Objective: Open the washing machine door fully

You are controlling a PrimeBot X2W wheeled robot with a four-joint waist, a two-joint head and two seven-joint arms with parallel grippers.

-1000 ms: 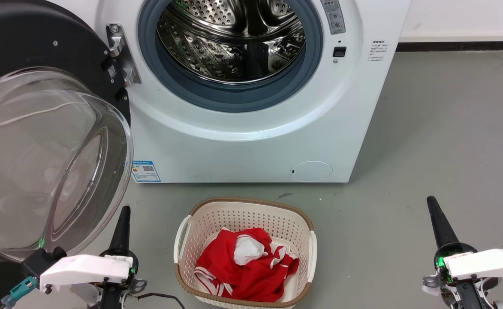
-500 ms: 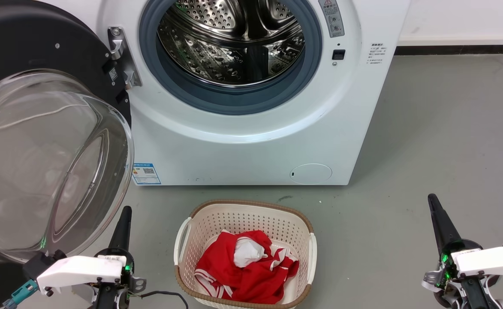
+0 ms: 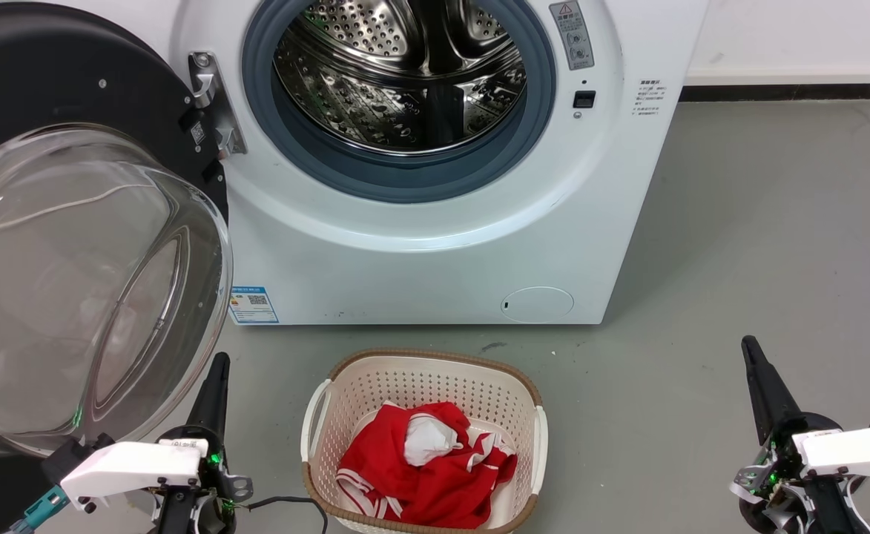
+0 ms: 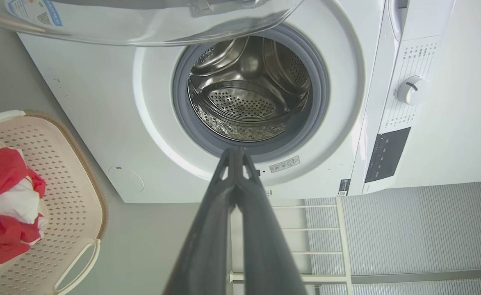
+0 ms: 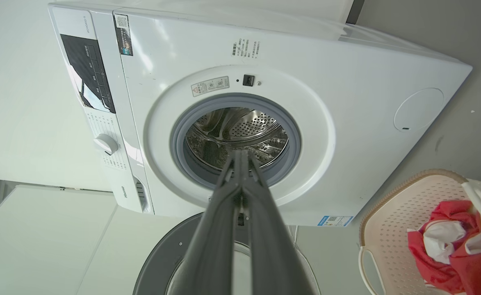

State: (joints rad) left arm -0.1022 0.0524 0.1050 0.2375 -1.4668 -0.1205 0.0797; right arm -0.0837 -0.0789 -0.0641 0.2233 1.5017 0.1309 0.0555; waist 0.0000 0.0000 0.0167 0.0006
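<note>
The washing machine door (image 3: 86, 222), a black disc with a bulging clear glass bowl, stands swung wide open at the left of the white washing machine (image 3: 435, 245), hinged beside the steel drum (image 3: 405, 74). The door's glass edge (image 4: 150, 24) crosses the top of the left wrist view and its dark rim (image 5: 162, 258) sits low in the right wrist view. My left gripper (image 3: 219, 362) is shut, just below and right of the glass bowl, holding nothing. Shut and empty too, my right gripper (image 3: 749, 345) hovers over the floor at the lower right.
A cream laundry basket (image 3: 316, 415) holding a red and white garment (image 3: 420, 460) sits on the grey floor in front of the machine, between my grippers. A small round white flap (image 3: 537, 304) is low on the machine's front. A white wall runs behind on the right.
The scene behind the grippers in the head picture has slid down slightly, so the camera moved. Both grippers sit at about the same place in the frame. The door stays open as before.
</note>
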